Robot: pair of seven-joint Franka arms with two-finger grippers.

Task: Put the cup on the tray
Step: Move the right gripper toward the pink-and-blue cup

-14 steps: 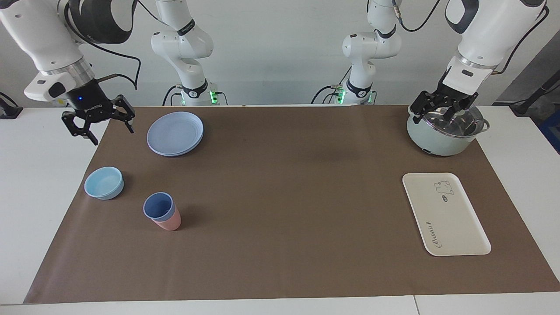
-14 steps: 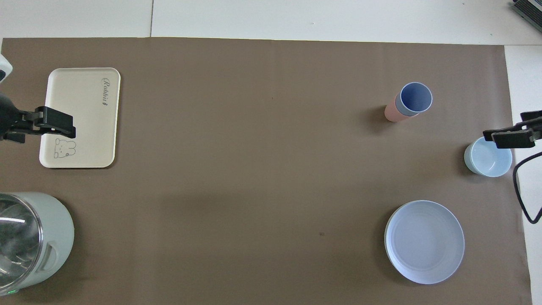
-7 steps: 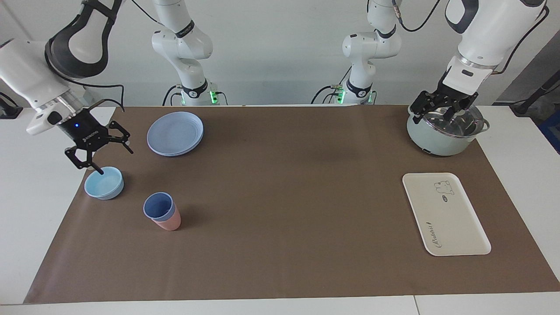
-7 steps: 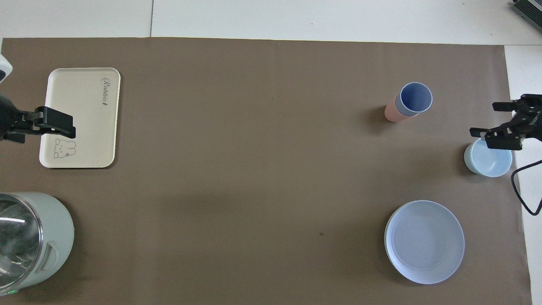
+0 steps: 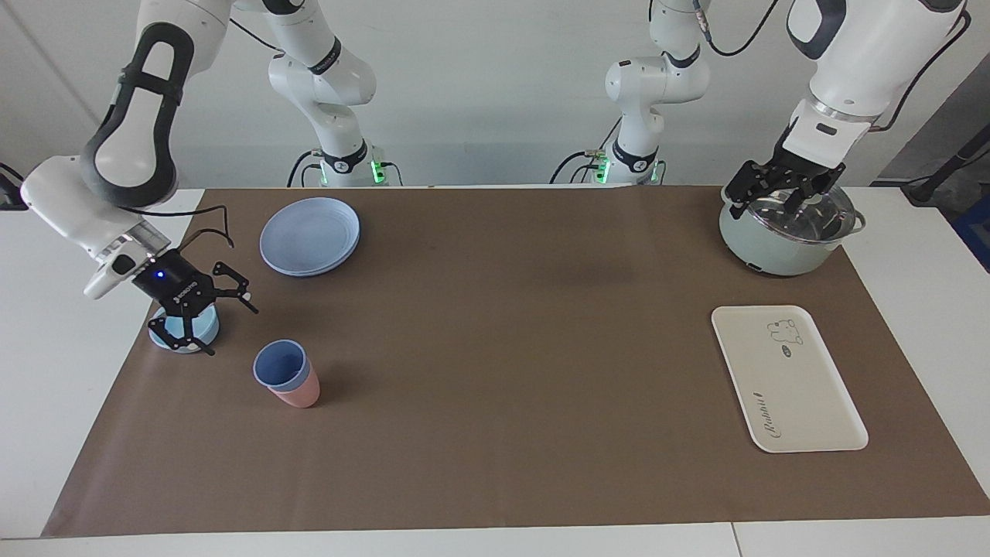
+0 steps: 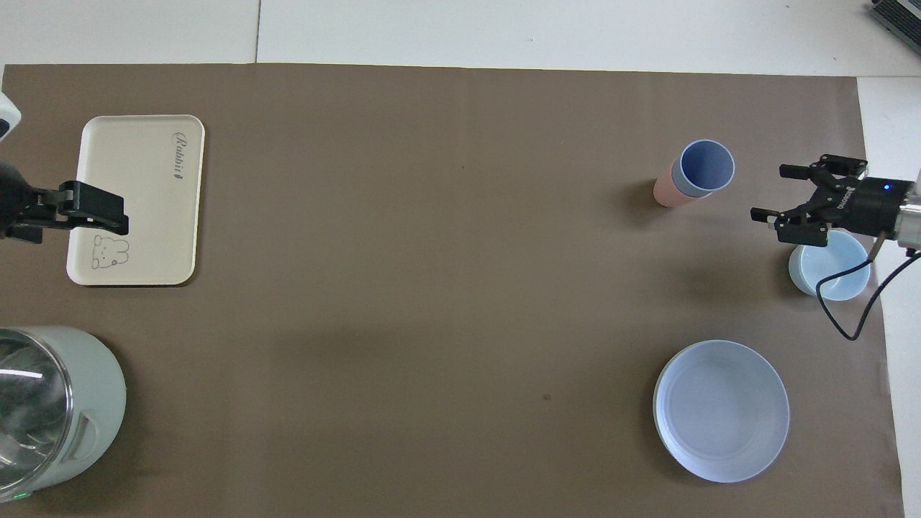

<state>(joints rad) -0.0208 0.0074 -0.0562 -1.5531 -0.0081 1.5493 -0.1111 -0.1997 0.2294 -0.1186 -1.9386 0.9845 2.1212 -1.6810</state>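
The periwinkle-blue cup (image 5: pixel 280 363) (image 6: pixel 706 165) stands upright, nested inside a salmon-pink tumbler (image 5: pixel 300 396) (image 6: pixel 663 193), toward the right arm's end of the table. My right gripper (image 5: pixel 230 329) (image 6: pixel 768 192) hangs low and open over the mat between the cup and a light-blue bowl; it holds nothing and is apart from the cup. At the left arm's end lies the cream-white tray (image 5: pixel 789 387) (image 6: pixel 144 208), bare. My left gripper (image 5: pixel 780 203) (image 6: pixel 101 216) waits open above the tray.
The light-blue bowl (image 5: pixel 165 337) (image 6: pixel 835 277) sits under the right gripper's wrist. A round blue plate (image 5: pixel 309 236) (image 6: pixel 719 410) lies nearer to the robots than the cup. A pale-green pot with a glass lid (image 5: pixel 773 251) (image 6: pixel 79 403) stands nearer to the robots than the tray.
My right gripper has come down from above the bowl and moved toward the cup, staying open. The left arm and all the objects have not moved.
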